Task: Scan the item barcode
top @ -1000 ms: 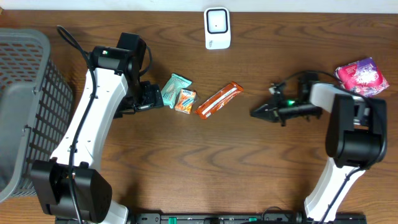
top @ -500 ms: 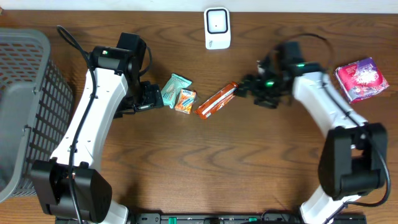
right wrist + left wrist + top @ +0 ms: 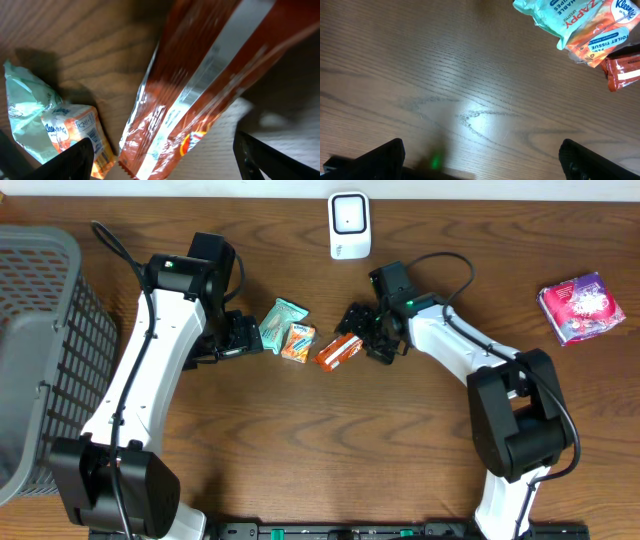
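Note:
An orange-red snack bar [image 3: 336, 353] lies flat at the table's middle, and it fills the right wrist view as the bar [image 3: 200, 85]. My right gripper [image 3: 366, 335] hovers over the bar's right end. In its own view the right gripper [image 3: 165, 160] is open, one finger on each side of the wrapper, neither touching it. The white scanner [image 3: 349, 225] stands at the back centre. My left gripper [image 3: 241, 340] stands open just left of a teal packet [image 3: 285, 318] and an orange tissue pack [image 3: 298, 340]. The left gripper [image 3: 480, 165] has only bare wood between its fingers.
A grey mesh basket [image 3: 40, 350] takes up the left edge. A pink packet [image 3: 581, 305] lies at the far right. The teal packet [image 3: 25, 107] and orange tissue pack [image 3: 80, 135] lie close to the left of the bar.
The right arm has swung from the right side of the table leftward over the snack bar, and its jaws went from shut to open. The left arm has not moved.

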Controlling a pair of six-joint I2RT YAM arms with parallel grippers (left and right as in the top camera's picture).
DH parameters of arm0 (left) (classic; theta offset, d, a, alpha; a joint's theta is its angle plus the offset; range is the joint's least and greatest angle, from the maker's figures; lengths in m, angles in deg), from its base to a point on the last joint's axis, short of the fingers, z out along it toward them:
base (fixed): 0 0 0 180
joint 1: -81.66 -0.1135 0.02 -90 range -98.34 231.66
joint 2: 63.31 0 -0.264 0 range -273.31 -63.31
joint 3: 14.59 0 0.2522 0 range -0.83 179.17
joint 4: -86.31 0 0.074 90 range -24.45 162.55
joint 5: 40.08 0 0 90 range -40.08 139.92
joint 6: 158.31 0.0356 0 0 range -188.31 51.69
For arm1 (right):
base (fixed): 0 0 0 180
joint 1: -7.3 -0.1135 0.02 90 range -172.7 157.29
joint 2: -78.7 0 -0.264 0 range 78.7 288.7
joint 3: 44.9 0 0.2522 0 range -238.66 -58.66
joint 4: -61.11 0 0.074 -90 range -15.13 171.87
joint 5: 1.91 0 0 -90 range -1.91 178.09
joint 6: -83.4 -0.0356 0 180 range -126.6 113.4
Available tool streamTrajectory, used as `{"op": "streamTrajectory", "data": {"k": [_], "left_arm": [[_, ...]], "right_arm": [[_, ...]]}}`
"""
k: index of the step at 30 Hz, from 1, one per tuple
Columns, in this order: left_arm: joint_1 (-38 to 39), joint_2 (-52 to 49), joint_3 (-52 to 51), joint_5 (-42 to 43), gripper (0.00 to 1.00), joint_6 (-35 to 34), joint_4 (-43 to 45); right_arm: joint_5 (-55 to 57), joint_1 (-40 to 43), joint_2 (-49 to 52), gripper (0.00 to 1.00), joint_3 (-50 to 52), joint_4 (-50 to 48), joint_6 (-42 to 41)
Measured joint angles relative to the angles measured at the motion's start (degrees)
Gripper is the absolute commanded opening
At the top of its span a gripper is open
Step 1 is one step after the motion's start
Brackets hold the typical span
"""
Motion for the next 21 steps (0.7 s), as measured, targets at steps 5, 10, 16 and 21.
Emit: {"op": "streamTrajectory", "data": {"k": [5, 10, 16, 21], "left_arm": [[0.0, 0.0, 0.0, 0.0, 0.98, 0.0, 0.0], [0.0, 0.0, 0.0, 0.0, 0.98, 0.0, 0.0], [0.0, 0.0, 0.0, 0.0, 0.98, 0.0, 0.0], [0.0, 0.0, 0.0, 0.0, 0.98, 0.0, 0.0]], "right_arm": [[-0.7, -1.4, 1.2, 0.75, -0.1, -0.4, -5.8], [-2.2, -2.0, 2.8, 0.47, -1.2, -0.3, -10.0], [-2.5, -2.1, 3.7, 0.01, -1.2, 0.9, -9.4], [-3.8, -1.0, 3.7, 0.01, -1.2, 1.6, -5.4]]}}
